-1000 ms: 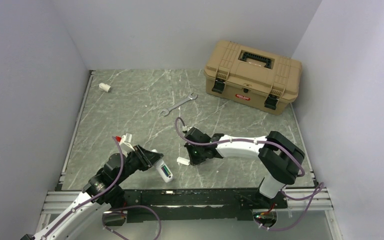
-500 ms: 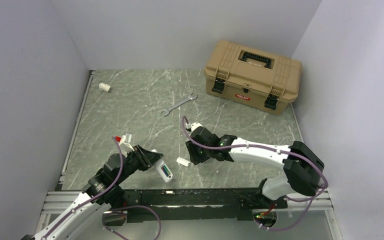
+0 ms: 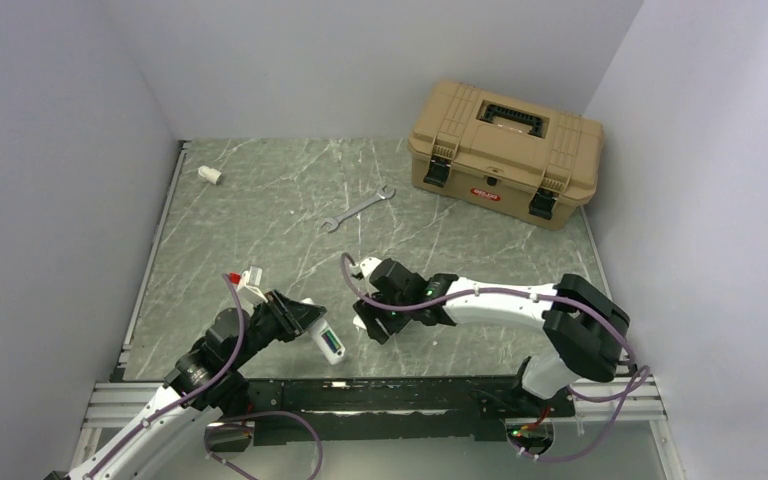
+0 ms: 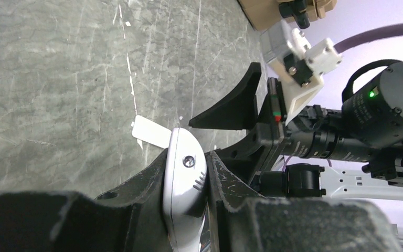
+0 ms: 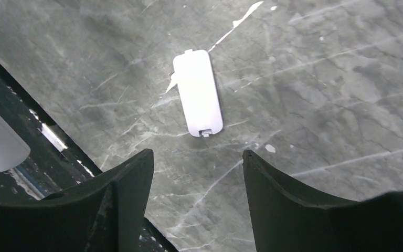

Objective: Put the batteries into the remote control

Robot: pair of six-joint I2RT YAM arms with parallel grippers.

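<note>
My left gripper (image 3: pixel 300 322) is shut on the white remote control (image 3: pixel 328 343), held tilted just above the table near the front edge. In the left wrist view the remote control (image 4: pixel 184 176) is clamped between both fingers. A green battery (image 3: pixel 335 346) shows in its recess, with a dark one beside it. My right gripper (image 3: pixel 365 325) hovers just right of the remote, open with nothing between its fingers. In the right wrist view that gripper (image 5: pixel 197 157) stands over bare table, just short of a small loose white tab (image 5: pixel 198 93) lying flat.
A tan toolbox (image 3: pixel 505 150) sits at the back right. A metal wrench (image 3: pixel 357 208) lies mid-table and a short white tube stub (image 3: pixel 209 174) at the back left. The white tab (image 4: pixel 149 132) lies just beyond the remote's tip. The black front rail (image 3: pixel 380 395) runs close to both grippers.
My right gripper has opened from shut and turned, rising a little. The left arm and the remote have not moved.
</note>
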